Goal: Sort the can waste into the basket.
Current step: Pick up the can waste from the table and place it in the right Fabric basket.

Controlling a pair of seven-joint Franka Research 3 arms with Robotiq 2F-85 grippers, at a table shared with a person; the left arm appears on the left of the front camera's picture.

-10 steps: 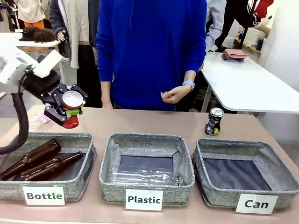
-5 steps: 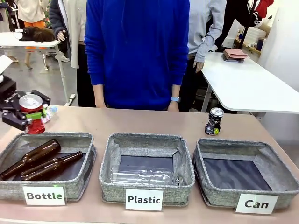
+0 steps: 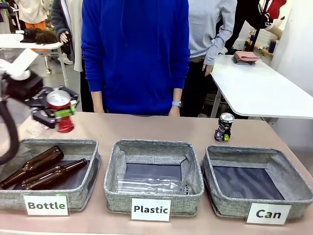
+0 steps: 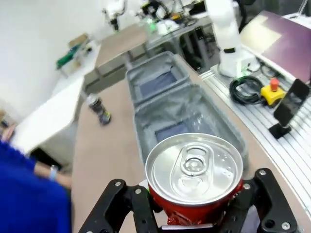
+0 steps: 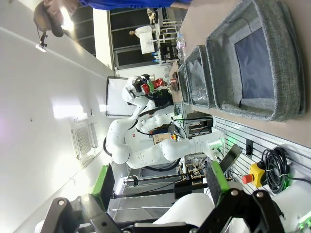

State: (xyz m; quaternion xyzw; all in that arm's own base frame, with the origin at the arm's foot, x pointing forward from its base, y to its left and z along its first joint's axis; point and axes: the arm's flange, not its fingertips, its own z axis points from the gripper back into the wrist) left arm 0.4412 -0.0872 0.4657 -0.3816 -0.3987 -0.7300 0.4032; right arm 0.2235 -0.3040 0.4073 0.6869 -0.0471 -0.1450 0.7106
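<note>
Can point(image 3: 59, 100), red, clamped in left end effector point(image 3: 62, 116), has shifted rightward since earlier.

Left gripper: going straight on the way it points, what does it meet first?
Past the red can it holds, the left gripper seems aimed at the rim of the Plastic basket; the Can basket lies beyond. Depth is unclear.

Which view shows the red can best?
The left wrist view: the red can sits close, silver top and tab plain, clamped in the left gripper. The front view shows it small, from the side; the right wrist view, a distant red speck.
</note>
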